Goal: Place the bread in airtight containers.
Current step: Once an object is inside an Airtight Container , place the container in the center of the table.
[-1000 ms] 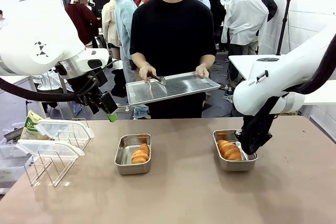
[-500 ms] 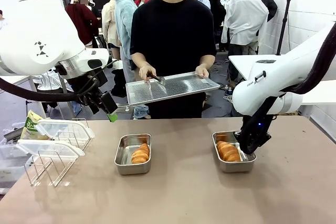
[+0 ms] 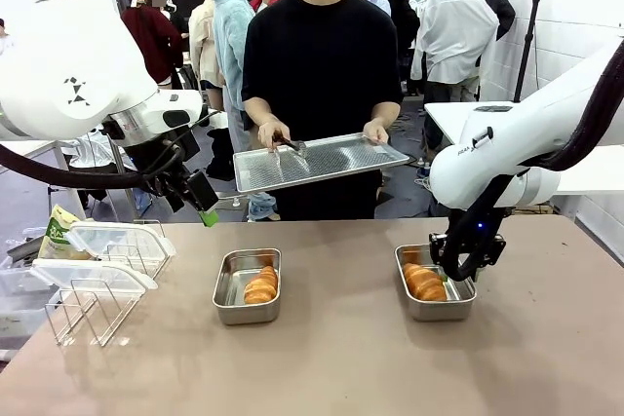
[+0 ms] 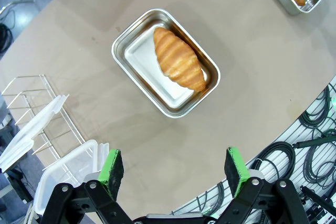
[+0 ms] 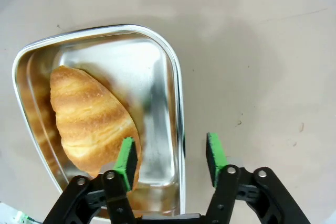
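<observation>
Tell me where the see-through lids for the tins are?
In the front view, the two clear lids lie on the wire rack at the left edge of the table, left of the left tin that holds a roll.

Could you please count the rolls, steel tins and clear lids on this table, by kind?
Rolls: 2
Steel tins: 2
Clear lids: 2
Total: 6
</observation>
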Tool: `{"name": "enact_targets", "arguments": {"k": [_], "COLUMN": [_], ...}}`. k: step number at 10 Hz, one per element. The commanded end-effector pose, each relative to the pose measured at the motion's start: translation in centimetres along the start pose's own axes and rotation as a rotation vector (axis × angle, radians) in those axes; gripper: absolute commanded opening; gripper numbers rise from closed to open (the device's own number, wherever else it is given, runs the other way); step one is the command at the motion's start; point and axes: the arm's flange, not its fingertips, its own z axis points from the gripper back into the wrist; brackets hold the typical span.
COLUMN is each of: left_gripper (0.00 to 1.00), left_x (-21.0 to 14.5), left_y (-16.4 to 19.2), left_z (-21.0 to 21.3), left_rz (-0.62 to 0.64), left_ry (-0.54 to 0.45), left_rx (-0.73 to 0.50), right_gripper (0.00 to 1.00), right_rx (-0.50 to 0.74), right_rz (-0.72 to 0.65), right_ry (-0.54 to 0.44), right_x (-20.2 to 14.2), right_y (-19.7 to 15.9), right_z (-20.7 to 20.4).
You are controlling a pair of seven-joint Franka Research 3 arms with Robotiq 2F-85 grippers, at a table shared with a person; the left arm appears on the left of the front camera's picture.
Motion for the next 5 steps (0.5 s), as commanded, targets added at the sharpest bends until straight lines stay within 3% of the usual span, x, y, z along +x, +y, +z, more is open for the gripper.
{"name": "enact_targets", "arguments": {"k": [1, 5], "left_gripper": [1.00, 1.00], "left_x": [-0.13, -0.13], "left_y": [0.01, 0.01], "left_z": [0.14, 0.14], "left_rz": [0.002, 0.002], "left_ry": [-0.002, -0.002], "left_rx": [0.008, 0.008], "right_gripper": [1.00, 1.00], "right_rx": [-0.002, 0.000], "right_rz": [0.007, 0.008], "right_ry": [0.003, 0.023], "right_x": [-0.21, 0.23], "right_y": [0.09, 0.10], "right_z": [0.67, 0.42]}}
